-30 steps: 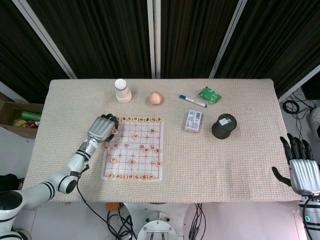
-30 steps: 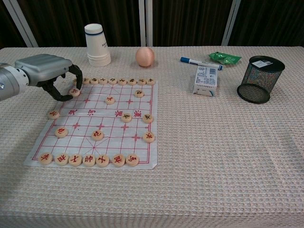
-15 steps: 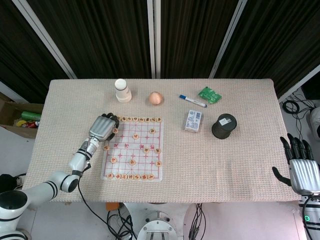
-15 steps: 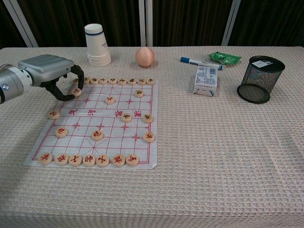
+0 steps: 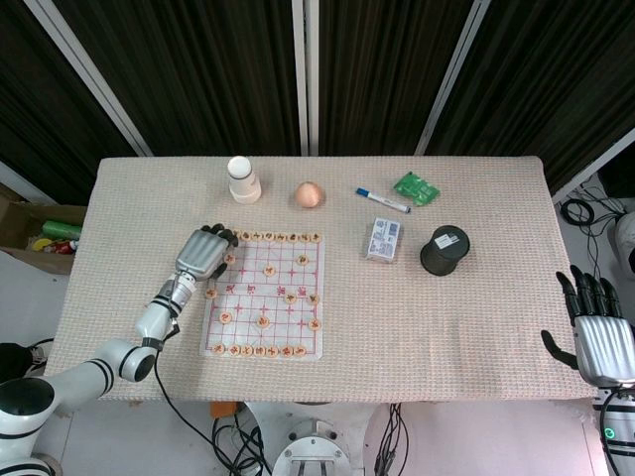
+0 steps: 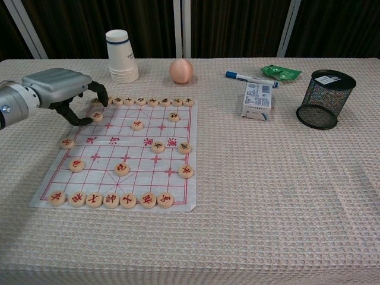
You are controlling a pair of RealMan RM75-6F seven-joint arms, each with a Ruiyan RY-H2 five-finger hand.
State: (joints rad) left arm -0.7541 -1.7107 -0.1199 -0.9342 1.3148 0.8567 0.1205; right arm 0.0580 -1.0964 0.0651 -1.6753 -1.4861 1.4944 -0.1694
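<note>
The xiangqi board sheet [image 6: 113, 155] lay on the table [image 6: 267, 196] left of centre, pieces [image 6: 157, 146] on it. Behind it stood the stacked paper cups [image 6: 121, 56] and a peach [image 6: 181, 70]. To the right lay the marker [image 6: 250, 79], card box [image 6: 257, 101] and mesh pen holder [image 6: 325, 99]

L arm is reaching in from the lower-left corner, forearm angling up and to the right, wrist roughly straight. L hand [image 6: 59, 89] is hovering low, palm facing down, back of hand showing; fingers [image 6: 98, 94] are curling down and inward, thumb tucking under toward them. Nothing is pinched. R hand [image 5: 598, 332] is sitting at the far right edge, well apart from the L, back of hand facing the head cam, fingers pointing up and spreading apart, thumb sticking out sideways, holding nothing. R arm barely showing.
</note>
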